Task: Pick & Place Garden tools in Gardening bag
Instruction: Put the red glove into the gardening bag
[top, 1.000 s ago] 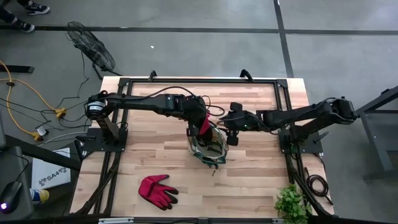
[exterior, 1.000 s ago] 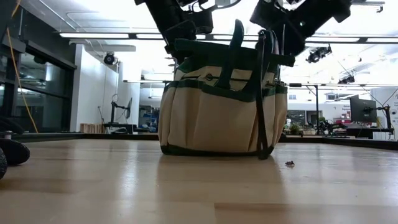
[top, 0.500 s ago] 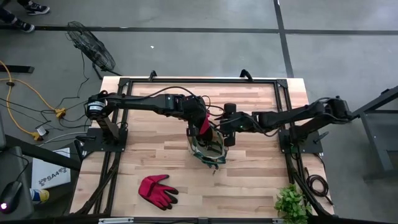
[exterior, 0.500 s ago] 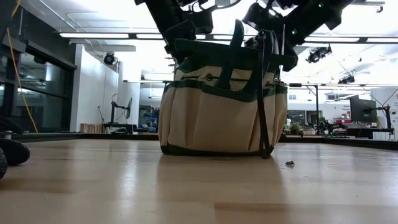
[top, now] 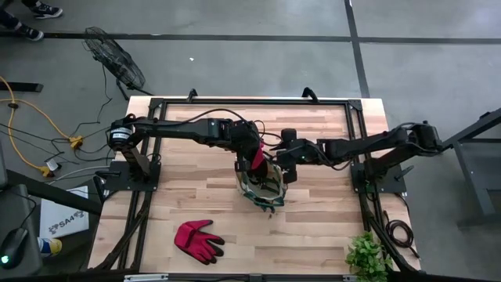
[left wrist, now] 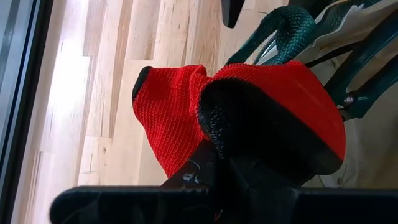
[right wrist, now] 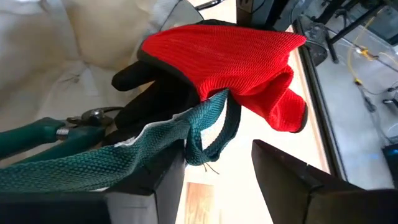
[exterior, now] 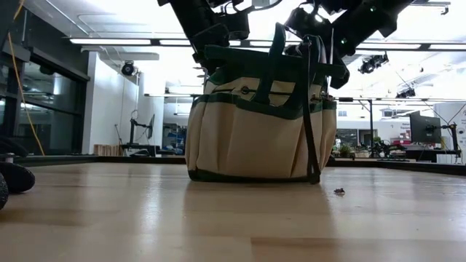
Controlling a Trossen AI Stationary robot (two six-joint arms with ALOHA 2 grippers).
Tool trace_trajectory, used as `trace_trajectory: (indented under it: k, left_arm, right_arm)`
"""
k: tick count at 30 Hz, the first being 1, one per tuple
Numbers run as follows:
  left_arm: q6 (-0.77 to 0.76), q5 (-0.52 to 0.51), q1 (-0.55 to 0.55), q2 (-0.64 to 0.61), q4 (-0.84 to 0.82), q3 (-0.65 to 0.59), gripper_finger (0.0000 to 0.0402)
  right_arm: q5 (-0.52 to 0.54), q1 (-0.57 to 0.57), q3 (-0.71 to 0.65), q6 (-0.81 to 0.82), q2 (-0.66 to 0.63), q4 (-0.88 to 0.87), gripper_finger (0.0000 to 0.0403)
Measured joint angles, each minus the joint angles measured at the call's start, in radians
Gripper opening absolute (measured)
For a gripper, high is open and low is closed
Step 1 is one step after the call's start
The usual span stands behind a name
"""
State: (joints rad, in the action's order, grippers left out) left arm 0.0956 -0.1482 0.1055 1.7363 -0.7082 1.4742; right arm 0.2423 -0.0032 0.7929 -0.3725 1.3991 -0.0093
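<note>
The olive-tan gardening bag (top: 262,184) with a dark green rim stands upright on its base at mid-table (exterior: 255,131). Green pruner handles (right wrist: 37,134) lie inside it. My left gripper (top: 254,157) is shut on the black-and-red glove (left wrist: 249,118) over the bag's far-left rim. My right gripper (top: 286,166) is open at the bag's right rim, and a thin green loop handle (right wrist: 208,127) hangs between its fingers (right wrist: 149,183). A red glove (top: 197,239) lies flat on the table near the front edge. My left gripper pinches the black-and-red glove between its two fingers, which the glove itself covers. The glove's black palm part (left wrist: 261,137) bulges over the fingertips and its red cuff end (left wrist: 168,118) sticks out sideways. The glove is down at the bag's mouth, its black fingers reaching inside the rim. My right gripper comes slanting down from the table's right. One finger lies against the bag's green rim band (right wrist: 124,158), which runs across it. The other finger (right wrist: 292,180) stands free outside the bag. The fingers are not closed on anything.
A leafy green plant (top: 368,254) stands at the table's near right corner. Black frame rails (top: 141,204) run along the table's left and right sides. Bare wood lies between the bag and the red glove.
My right gripper has moved toward the table's left, up to the bag's right rim, and now has the loop handle between its fingers. My left gripper and the black-and-red glove have kept still over the bag.
</note>
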Motion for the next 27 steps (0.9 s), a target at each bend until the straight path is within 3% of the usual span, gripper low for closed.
trace_trajectory:
  k: [5, 21, 27]
  left_arm:
    - [0.0, 0.0, 0.0, 0.0, 0.0, 0.0, 0.0]
    - [0.0, 0.001, 0.0, 0.0, -0.005, 0.0, 0.0]
    - [0.009, 0.001, 0.0, 0.0, -0.007, 0.0, 0.0]
  right_arm:
    - [-0.057, -0.018, 0.0, -0.022, 0.0, 0.0, 0.0144]
    - [-0.056, -0.024, -0.001, -0.031, 0.062, 0.035, 0.0016]
    - [-0.031, -0.024, -0.001, 0.046, 0.057, 0.035, 0.0008]
